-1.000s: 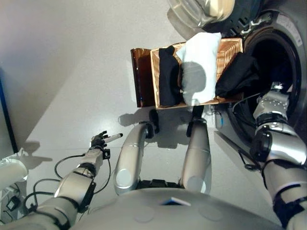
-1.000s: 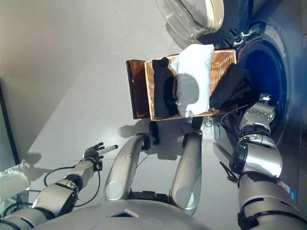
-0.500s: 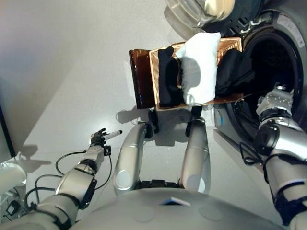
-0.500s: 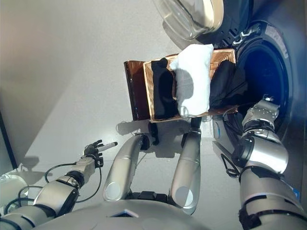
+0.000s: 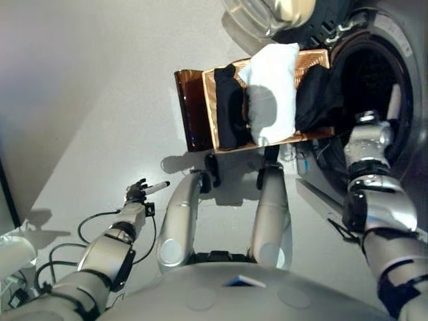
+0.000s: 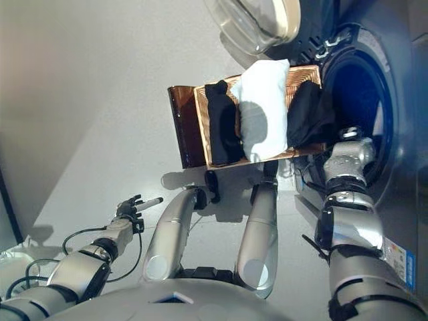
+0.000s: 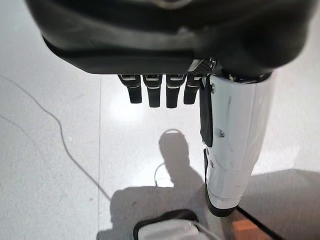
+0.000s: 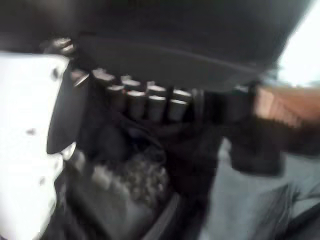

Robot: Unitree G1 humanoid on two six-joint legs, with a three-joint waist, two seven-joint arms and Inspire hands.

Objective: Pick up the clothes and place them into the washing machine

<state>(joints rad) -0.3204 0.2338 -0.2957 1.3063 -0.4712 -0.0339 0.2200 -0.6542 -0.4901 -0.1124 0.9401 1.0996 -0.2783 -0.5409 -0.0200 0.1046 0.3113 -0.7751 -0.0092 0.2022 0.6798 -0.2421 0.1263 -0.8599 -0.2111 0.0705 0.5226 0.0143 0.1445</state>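
**Right arm pulling back toward the drum's near rim**

Rising out of the washing machine (image 5: 394, 73) opening, the right hand (image 8: 145, 100) is showing open fingers over dark cloth; whether it is gripping any, I cannot tell. The left hand (image 7: 165, 90) is hanging over the floor at the near left, fingers relaxed, holding nothing. One wicker basket (image 5: 317, 60) is carrying three pieces: two black garments (image 5: 231, 114) and one white garment (image 5: 271, 87).

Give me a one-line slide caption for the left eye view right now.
Right arm reaches between the wicker basket of black and white clothes and the open washing machine drum; left hand idles low.
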